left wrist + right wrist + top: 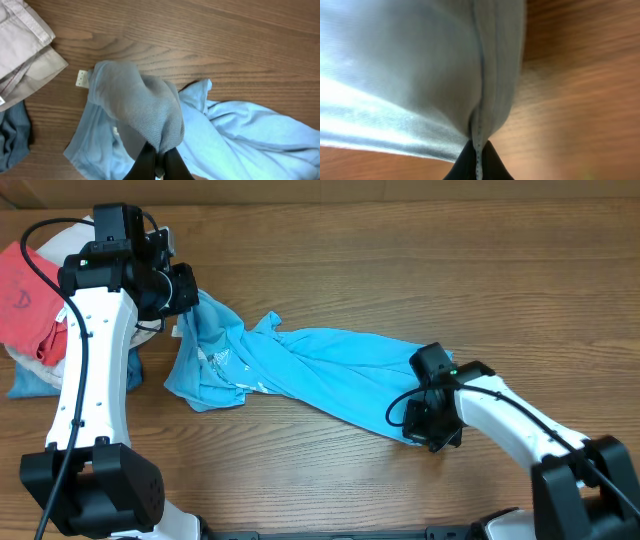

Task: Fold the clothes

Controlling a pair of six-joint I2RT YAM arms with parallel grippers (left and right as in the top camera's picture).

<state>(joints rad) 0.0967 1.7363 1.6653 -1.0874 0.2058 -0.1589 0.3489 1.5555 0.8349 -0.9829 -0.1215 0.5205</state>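
The clothes, a sky-blue T-shirt (300, 370), lie stretched in a twisted band across the wooden table, from upper left to lower right. My left gripper (185, 292) is shut on a bunched fold at the shirt's left end (145, 115), near the white label (82, 78). At the shirt's right end, my right gripper (425, 420) is shut on a stitched hem (485, 75). White print shows on the crumpled left part (222, 360).
A pile of other garments lies at the table's far left: a red T-shirt (25, 295), blue denim (30, 380) and beige trousers (25, 45). The left arm's white link (90, 370) stands over the pile's edge.
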